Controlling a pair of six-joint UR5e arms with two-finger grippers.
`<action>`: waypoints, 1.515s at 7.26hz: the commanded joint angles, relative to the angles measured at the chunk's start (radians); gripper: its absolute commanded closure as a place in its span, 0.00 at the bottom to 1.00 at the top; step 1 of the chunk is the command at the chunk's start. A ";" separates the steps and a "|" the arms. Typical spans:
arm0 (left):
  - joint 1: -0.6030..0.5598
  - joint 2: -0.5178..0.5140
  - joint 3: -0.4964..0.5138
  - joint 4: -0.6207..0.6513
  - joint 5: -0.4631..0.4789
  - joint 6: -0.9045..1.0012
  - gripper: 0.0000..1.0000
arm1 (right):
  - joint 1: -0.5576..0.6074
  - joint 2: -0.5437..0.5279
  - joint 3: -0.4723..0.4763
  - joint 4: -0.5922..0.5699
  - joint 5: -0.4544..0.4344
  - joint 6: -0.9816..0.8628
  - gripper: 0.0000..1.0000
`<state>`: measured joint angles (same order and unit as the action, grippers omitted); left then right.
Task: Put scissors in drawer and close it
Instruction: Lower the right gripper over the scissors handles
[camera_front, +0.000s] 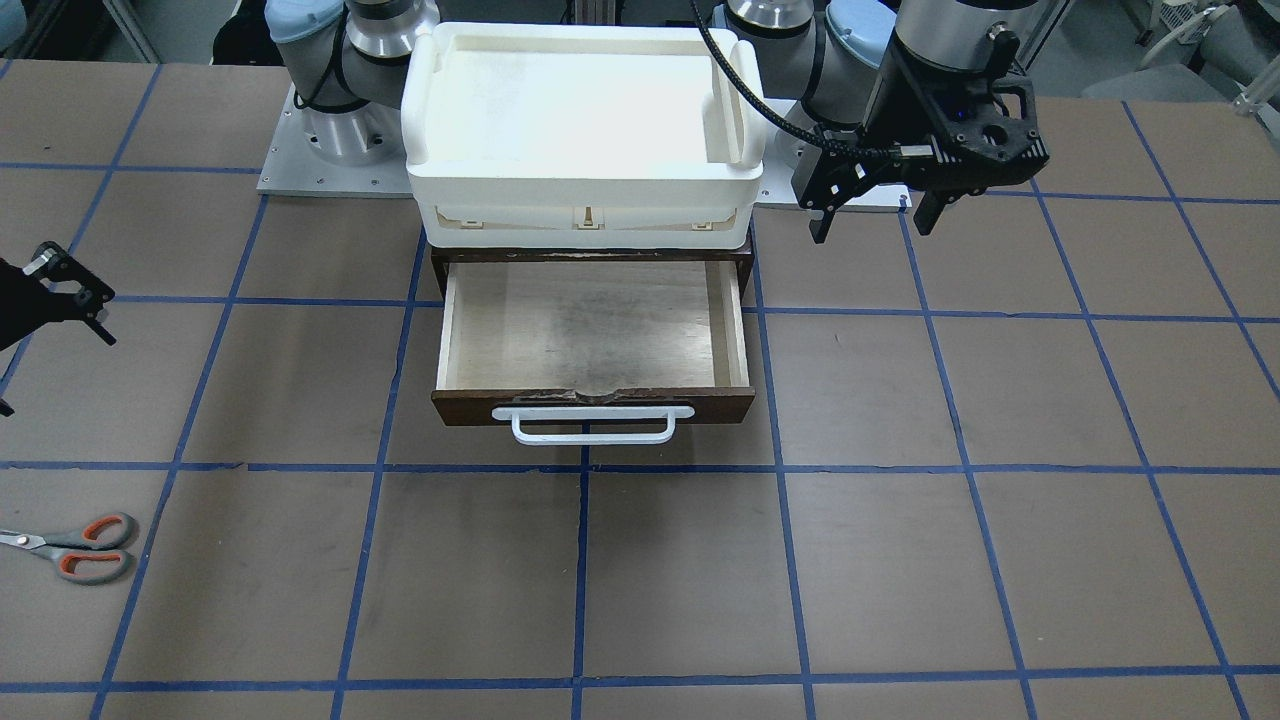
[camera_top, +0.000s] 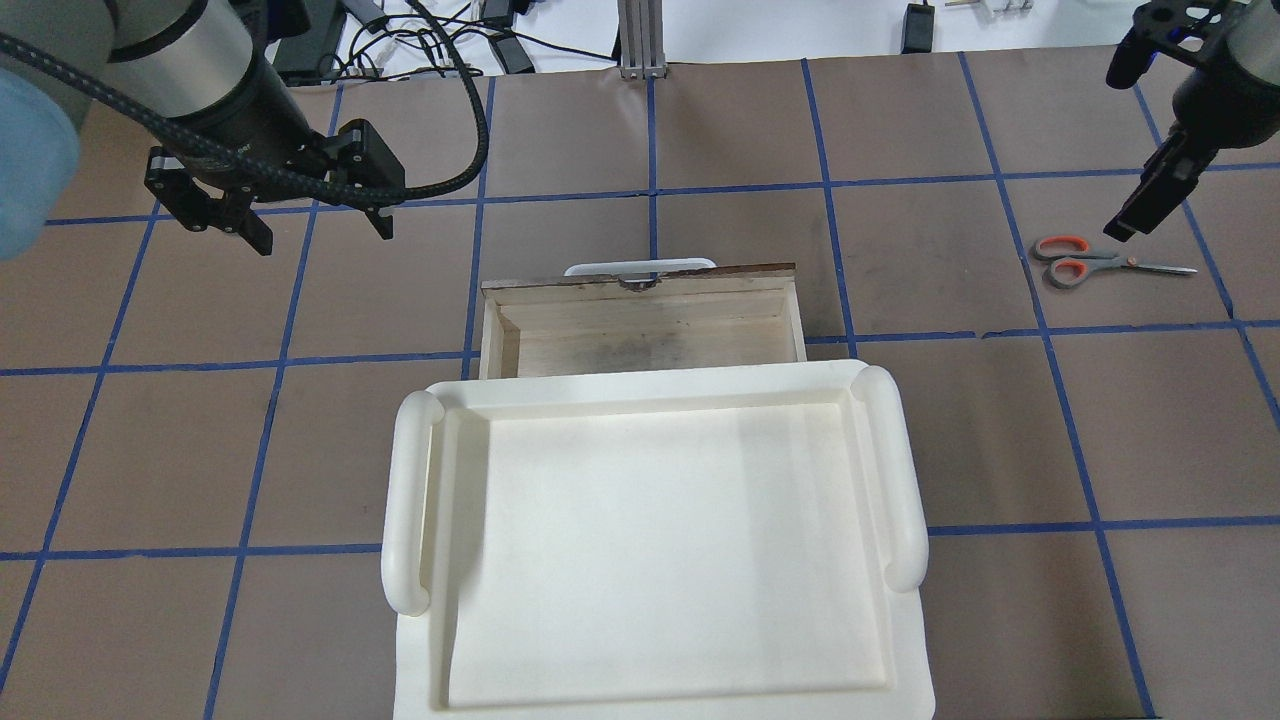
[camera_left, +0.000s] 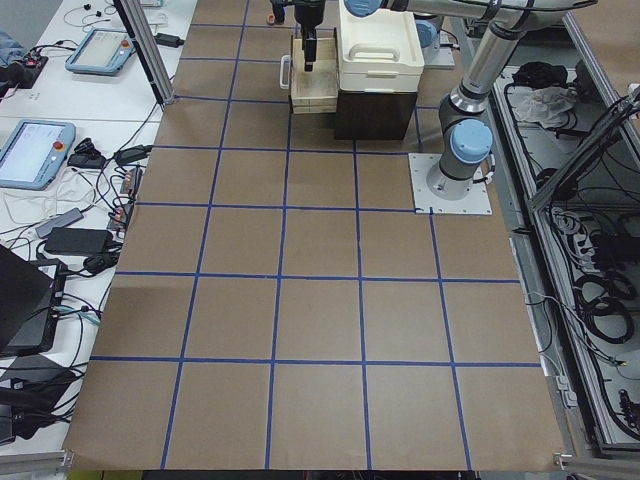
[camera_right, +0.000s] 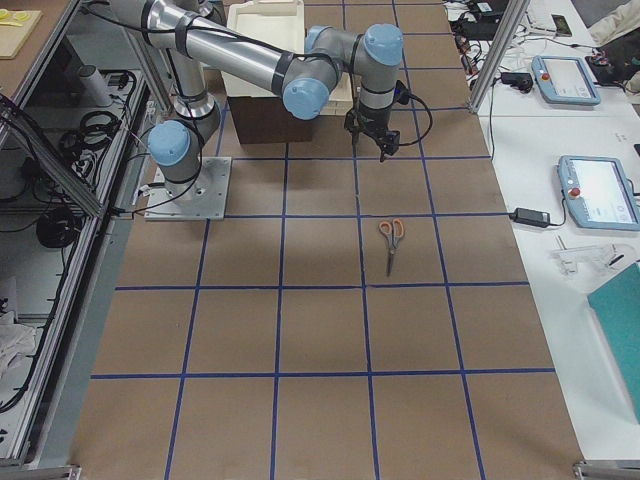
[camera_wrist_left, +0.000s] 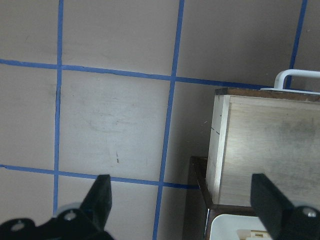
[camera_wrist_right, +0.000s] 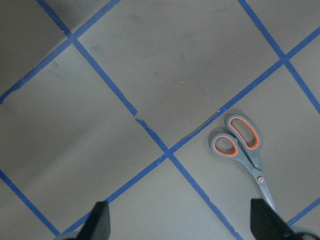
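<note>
Right gripper (camera_wrist_right: 182, 225) hovering near scissors (camera_wrist_right: 245, 150), jaws spread; aiming for pivot, fingers not yet straddling blades. Left gripper (camera_front: 872, 225) hanging wide open beside open drawer (camera_front: 600, 330).

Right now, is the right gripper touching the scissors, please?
Apart. The exterior right view shows the right gripper clear of the scissors, a blue tape line between them.

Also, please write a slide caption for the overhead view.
Drawer open and empty; scissors on the table near the open right gripper; left gripper also open.
</note>
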<state>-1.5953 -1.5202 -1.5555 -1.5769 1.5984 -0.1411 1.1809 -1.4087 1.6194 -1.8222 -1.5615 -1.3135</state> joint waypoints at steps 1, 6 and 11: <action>0.000 0.000 0.000 -0.003 0.000 0.000 0.00 | -0.071 0.085 0.000 -0.075 0.017 -0.315 0.00; 0.000 0.000 0.000 -0.006 0.000 0.000 0.00 | -0.139 0.232 -0.001 -0.192 0.041 -0.334 0.00; 0.000 0.000 0.000 -0.006 0.000 0.000 0.00 | -0.172 0.379 -0.009 -0.378 0.038 -0.547 0.00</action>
<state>-1.5953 -1.5202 -1.5555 -1.5831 1.5984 -0.1411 1.0116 -1.0445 1.6116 -2.1856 -1.5232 -1.8342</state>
